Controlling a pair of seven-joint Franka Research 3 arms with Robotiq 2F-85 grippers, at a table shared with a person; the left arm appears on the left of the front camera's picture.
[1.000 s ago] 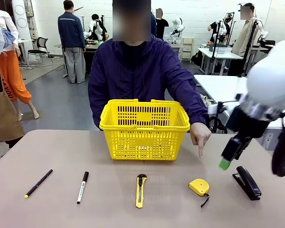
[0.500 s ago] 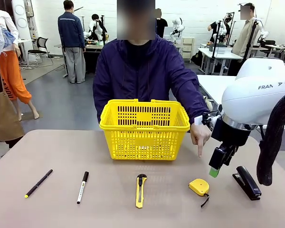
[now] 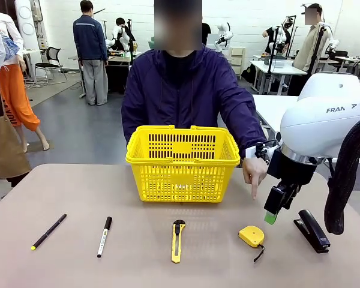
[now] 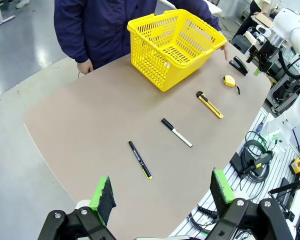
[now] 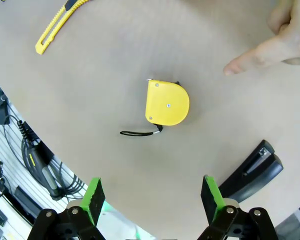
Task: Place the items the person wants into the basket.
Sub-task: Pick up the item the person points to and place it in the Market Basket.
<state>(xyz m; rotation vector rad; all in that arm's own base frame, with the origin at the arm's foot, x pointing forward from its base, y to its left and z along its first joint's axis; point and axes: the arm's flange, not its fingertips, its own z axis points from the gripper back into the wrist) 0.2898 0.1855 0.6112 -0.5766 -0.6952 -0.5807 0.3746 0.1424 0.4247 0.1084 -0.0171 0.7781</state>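
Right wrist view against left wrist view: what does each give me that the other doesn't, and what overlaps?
Right wrist view adds a close look: the open right gripper with the tape measure centred ahead of it, its strap trailing aside, and the person's fingertip pointing beside it. Left wrist view adds the open left gripper, the basket, pen, marker and the person's jacket. Both share the tape measure, utility knife, stapler and table.

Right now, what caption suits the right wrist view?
Open right gripper hovers above the yellow tape measure as a person's finger points toward it.
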